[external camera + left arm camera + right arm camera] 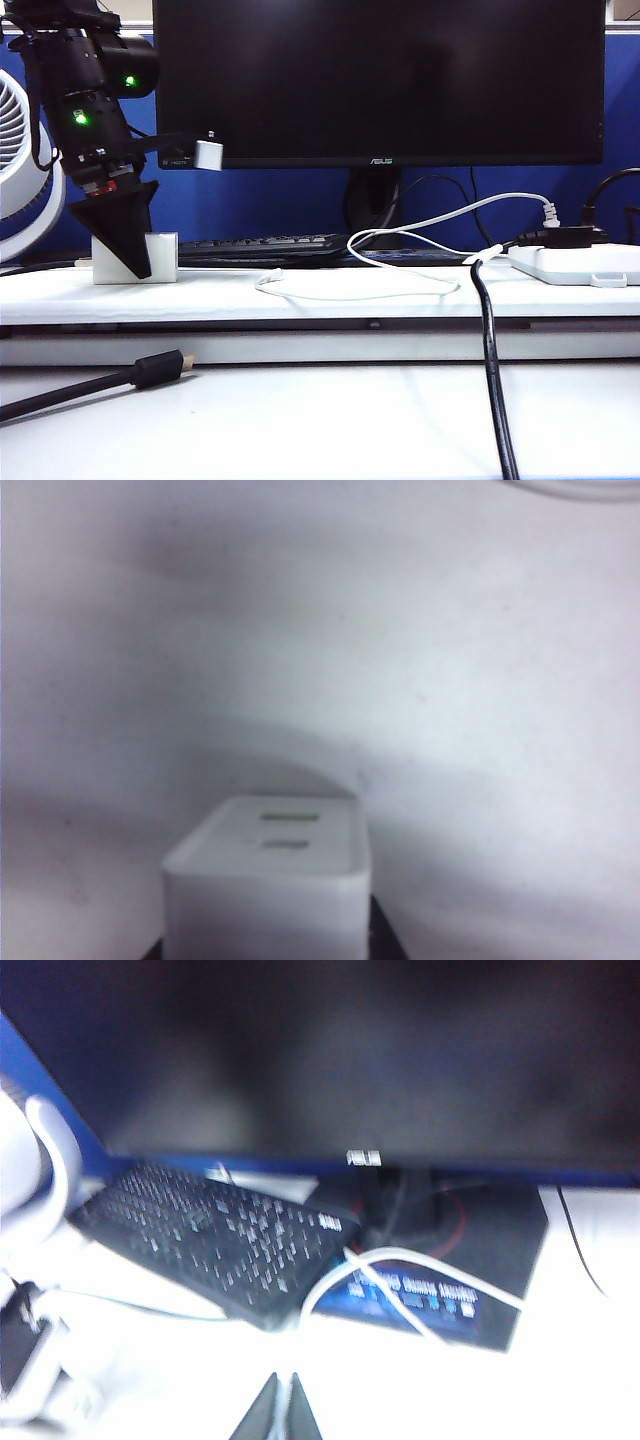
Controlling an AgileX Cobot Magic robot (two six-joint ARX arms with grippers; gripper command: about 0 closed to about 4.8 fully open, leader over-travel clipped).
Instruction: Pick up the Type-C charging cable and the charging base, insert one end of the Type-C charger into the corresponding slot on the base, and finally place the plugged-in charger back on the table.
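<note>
The charging base [165, 258] is a small white block standing on the raised ledge of the table [330, 305] at the left. My left gripper [138, 268] points down over it, and its dark fingers press against both sides of the base [270, 880], whose two slots face right. The Type-C charging cable [400, 235] loops across the ledge, its small plug end [268, 281] lying to the right of the base. My right gripper [283, 1385] hangs shut and empty above the white table, out of the exterior view.
A black monitor [380, 80] and a keyboard [260, 244] stand behind the ledge. A white power strip [580, 262] sits at the right, with a thick black cord [492, 370] running down from it. A black gold-tipped cable [150, 370] lies front left. A white fan [20, 150] stands at the far left.
</note>
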